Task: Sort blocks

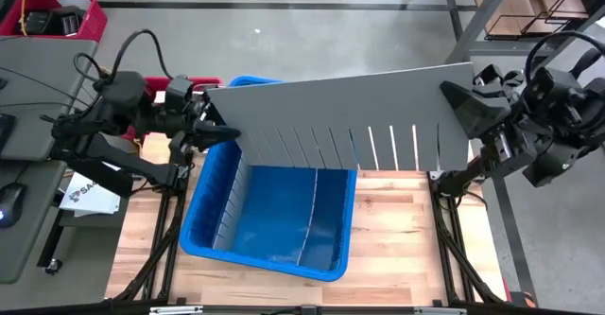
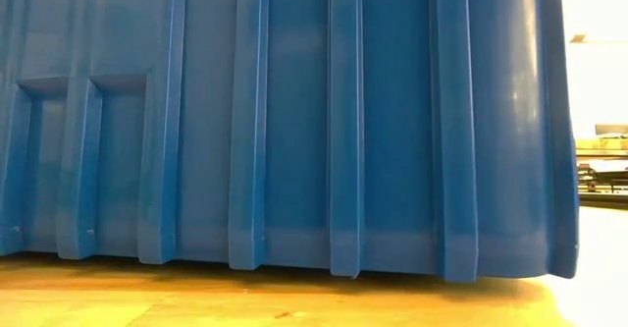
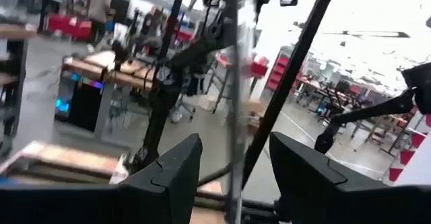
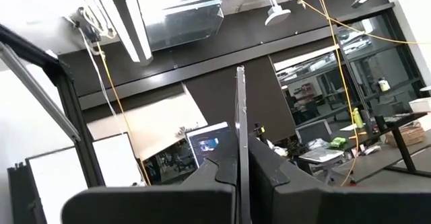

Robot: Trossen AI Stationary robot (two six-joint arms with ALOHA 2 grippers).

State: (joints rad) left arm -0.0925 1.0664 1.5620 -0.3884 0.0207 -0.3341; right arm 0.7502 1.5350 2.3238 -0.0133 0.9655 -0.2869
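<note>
Long grey panel [image 1: 340, 116] held up over the blue bin [image 1: 269, 249], one gripper at each end.
Right gripper [image 1: 458, 112] is pinched tight on the panel's end; left gripper [image 1: 222, 131] stands partly apart around the other end. No blocks show anywhere.

I'm looking down on a grey concrete floor [image 1: 312, 31] crossed by a dark line, running past my light wooden table [image 1: 397, 249]. A grey desk [image 1: 38, 88] sits to the left with a mouse [image 1: 9, 204] on it, and a red crate [image 1: 57, 17] beyond. Metal shelving [image 1: 529, 8] stands at the far right. Overhead I see a long tube light [image 4: 128, 19] and hanging orange cables [image 4: 330, 56]. Across the hall there are wooden workbenches [image 3: 108, 66], red bins [image 3: 279, 79], a whiteboard [image 4: 47, 177], a lit monitor [image 4: 209, 143], bright windows.
</note>
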